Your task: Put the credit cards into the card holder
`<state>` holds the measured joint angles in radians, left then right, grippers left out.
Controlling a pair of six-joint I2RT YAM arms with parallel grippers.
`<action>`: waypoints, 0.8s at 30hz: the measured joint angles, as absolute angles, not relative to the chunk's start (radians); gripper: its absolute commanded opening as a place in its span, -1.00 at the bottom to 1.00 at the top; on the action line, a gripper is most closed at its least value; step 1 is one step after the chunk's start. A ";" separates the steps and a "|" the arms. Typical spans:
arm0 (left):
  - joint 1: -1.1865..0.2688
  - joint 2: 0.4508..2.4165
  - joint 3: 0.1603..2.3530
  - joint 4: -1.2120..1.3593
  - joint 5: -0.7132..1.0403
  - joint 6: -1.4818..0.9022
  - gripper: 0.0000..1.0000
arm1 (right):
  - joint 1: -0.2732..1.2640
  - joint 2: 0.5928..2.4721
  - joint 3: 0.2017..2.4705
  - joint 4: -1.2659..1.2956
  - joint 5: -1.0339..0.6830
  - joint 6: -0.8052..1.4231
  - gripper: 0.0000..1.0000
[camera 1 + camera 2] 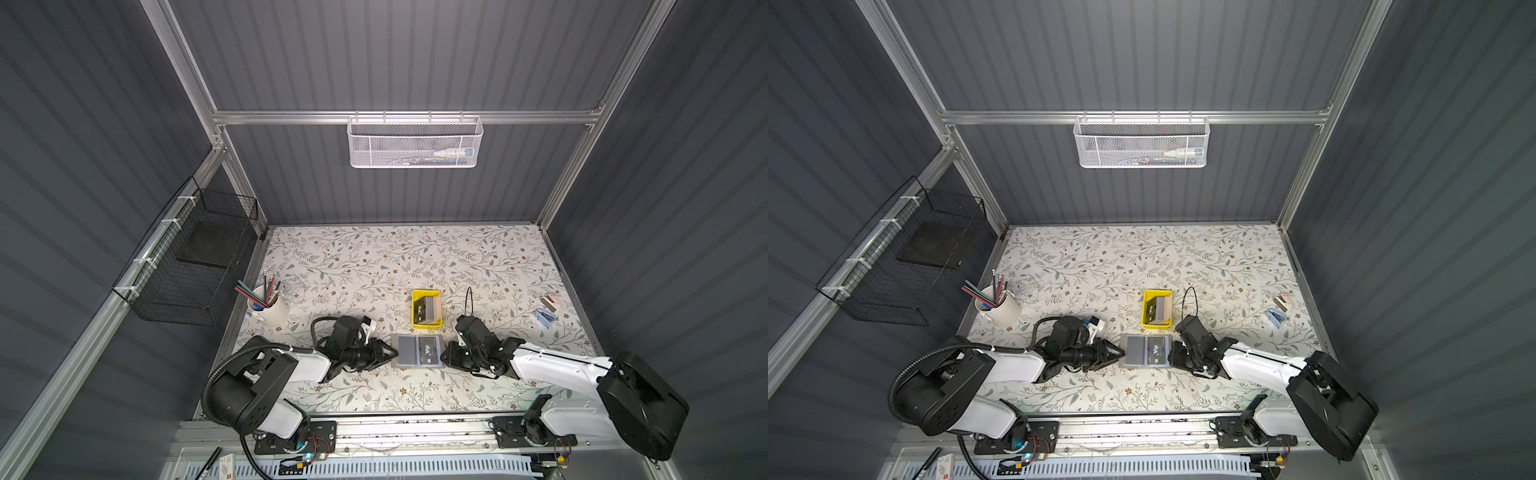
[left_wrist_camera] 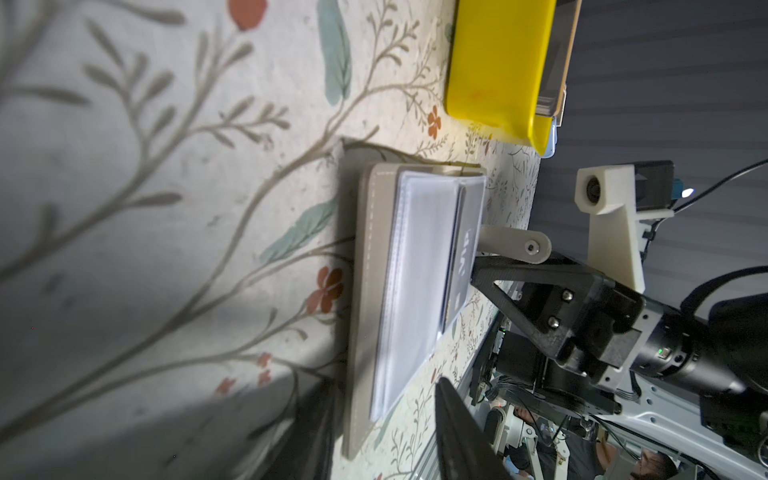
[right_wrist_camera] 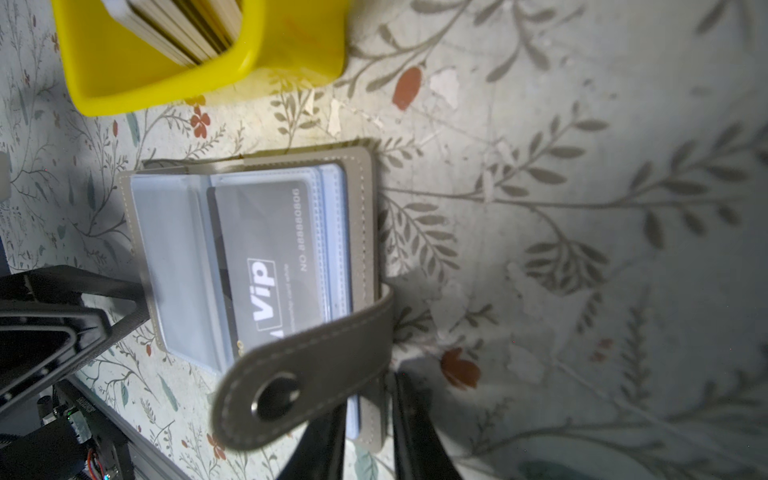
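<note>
left hand (image 1: 390, 354): at card holder (image 1: 405, 350) left edge; can't tell its grip
right hand (image 1: 445, 353): grasping holder's right edge
credit cards (image 1: 428, 309): in yellow tray (image 1: 427, 326), just far of holder, nearer right hand

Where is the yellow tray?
In both top views the yellow tray sits mid-table, just beyond the open card holder, with cards inside.

One card holder (image 1: 405, 350), one sleeved VIP card (image 1: 429, 351), one yellow tray (image 1: 428, 325); its card stack (image 1: 428, 309) is too tight to count. One pen cup (image 1: 272, 311), two wire baskets, white (image 1: 415, 143) and black (image 1: 187, 274), two small objects (image 1: 550, 301) (image 1: 544, 316).
</note>
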<state>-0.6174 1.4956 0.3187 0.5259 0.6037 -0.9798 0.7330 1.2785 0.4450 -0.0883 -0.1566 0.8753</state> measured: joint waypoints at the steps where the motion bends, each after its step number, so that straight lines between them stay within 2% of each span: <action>1: -0.622 1.501 0.320 0.535 0.603 -0.981 -0.19 | 0.733 1.279 0.445 -0.088 -0.157 0.875 -0.53; 12: -0.693 1.554 0.350 0.588 0.584 -1.033 -0.22 | 0.734 1.282 0.445 -0.082 -0.157 0.875 -0.53; 24: -0.711 1.476 0.426 0.455 0.550 -1.029 -0.23 | 0.738 1.287 0.446 -0.074 -0.157 0.875 -0.53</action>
<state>-0.7113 1.4757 0.4259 0.4545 0.5499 -1.0286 0.7380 1.2869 0.4458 -0.0742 -0.1574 0.8753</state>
